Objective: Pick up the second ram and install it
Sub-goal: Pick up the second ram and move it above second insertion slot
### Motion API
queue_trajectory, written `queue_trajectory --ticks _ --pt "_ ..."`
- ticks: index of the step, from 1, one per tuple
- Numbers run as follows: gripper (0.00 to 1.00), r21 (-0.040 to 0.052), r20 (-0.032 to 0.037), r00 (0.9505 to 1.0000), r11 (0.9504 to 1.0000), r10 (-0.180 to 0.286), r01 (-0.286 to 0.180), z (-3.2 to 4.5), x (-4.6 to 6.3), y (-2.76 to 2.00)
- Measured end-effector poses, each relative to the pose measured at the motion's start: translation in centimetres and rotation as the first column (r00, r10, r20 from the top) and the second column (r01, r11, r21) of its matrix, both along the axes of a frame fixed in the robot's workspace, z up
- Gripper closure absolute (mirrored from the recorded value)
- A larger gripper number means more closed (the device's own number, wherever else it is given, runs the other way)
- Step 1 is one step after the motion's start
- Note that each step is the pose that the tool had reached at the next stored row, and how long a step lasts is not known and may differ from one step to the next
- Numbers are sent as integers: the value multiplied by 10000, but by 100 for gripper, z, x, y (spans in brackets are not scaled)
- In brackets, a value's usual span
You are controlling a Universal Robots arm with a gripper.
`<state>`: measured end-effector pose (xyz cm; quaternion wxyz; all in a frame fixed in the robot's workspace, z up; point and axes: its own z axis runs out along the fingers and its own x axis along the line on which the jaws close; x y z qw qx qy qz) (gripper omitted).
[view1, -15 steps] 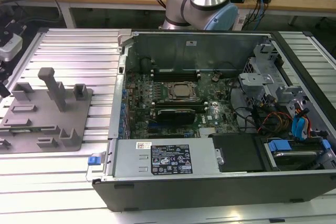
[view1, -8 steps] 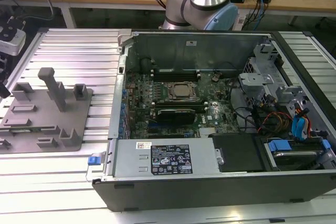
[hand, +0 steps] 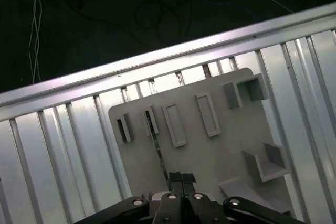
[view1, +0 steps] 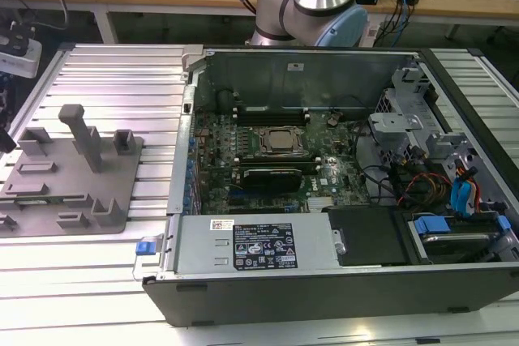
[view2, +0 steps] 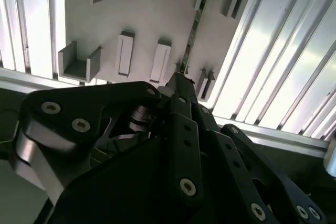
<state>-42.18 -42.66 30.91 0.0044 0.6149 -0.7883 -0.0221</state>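
- Exterior view's left side has the grey holder tray [view1: 73, 180] lying flat on the ribbed table [view1: 113, 79]. Its posts and slots seem made to keep parts propped where fingers can reach them.
- In both wrist views the second ram [view2: 195, 27] stands on its thin edge across two narrow slots of that tray, probably so its flat faces are free for pinching.
- Its long axis lies level along the tray, parallel to the neighbouring rectangular slots. One end sits in a far slot and the other points toward the fingertips.
- In the first wrist view the gripper [hand: 181, 178] hangs above the ram's near end, fingers pressed together and pinching nothing.
- Toward the exterior view's right, the open computer case [view1: 308, 70] with its motherboard [view1: 219, 151] sits well apart from the ram.
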Motion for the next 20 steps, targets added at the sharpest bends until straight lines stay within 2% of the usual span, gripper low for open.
queue_trajectory --ticks 3,5,7,8,10,12,13,14,16,18,20 --pt "92 1 1 9981 9981 615 -615 -7 0 0" --pt "92 1 0 9946 9946 1039 -1039 -11 0 0" --pt "92 0 0 9889 9889 1488 -1488 -16 0 0" --pt "92 0 0 9831 9831 1832 -1832 -20 0 0" --pt "92 0 0 9640 9640 2660 -2660 -28 0 0" --pt "92 0 0 9507 9507 3103 -3103 -33 0 0" --pt "92 0 -1 9401 9401 3409 -3409 -35 0 0" --pt "92 1 -1 9375 9375 3479 -3479 -35 -2 0" --pt "92 0 5 9380 9380 3467 -3467 -45 -1 0" --pt "92 -4 1 9508 9508 3098 -3098 -115 -1 0" --pt "92 -4 1 9554 9554 2952 -2952 -149 -2 -2"
